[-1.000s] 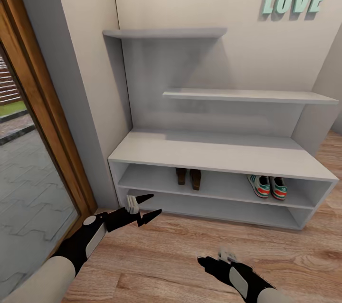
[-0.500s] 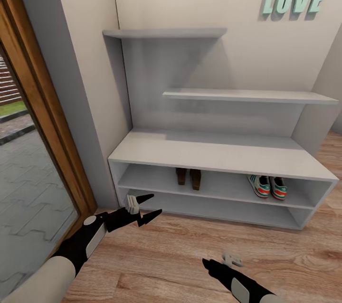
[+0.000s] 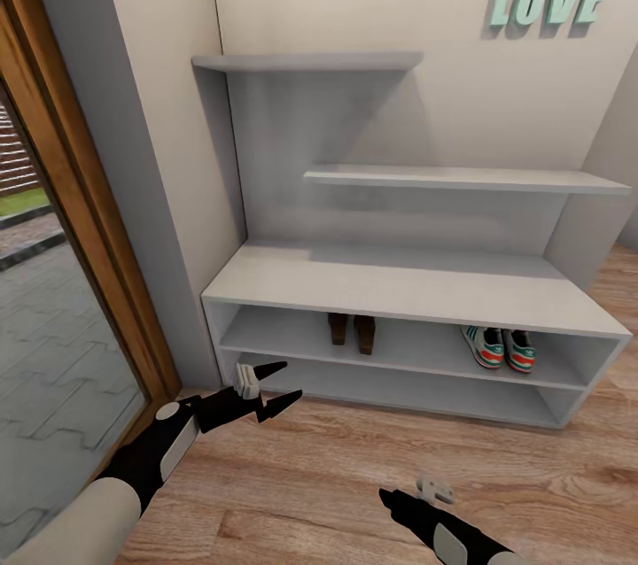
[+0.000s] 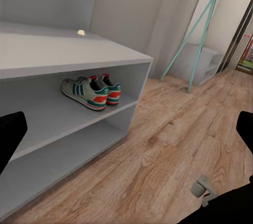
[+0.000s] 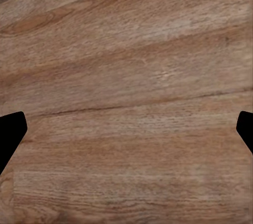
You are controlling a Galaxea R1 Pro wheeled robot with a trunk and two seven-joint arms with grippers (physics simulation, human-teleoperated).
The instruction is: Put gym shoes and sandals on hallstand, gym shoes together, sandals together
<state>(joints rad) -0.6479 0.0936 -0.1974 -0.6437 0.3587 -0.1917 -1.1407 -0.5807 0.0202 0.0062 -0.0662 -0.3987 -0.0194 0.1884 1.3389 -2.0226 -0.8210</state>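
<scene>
Left claw (image 3: 273, 385) open, white green-striped gym shoes (image 3: 501, 346) on hallstand (image 3: 408, 286) shelf

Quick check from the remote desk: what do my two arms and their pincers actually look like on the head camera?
Both arms have pale grey-white forearm shells running into black wrist housings with a light grey oval panel. The left pincer has two slim black pointed fingers and a small pale grey part beside them. The right pincer is black too, with a similar pale grey part. No cables or markings are visible.

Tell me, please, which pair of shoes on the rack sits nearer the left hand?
The two sandals, dark brown, mid-shelf; the two gym shoes sit farther from the left hand.
</scene>
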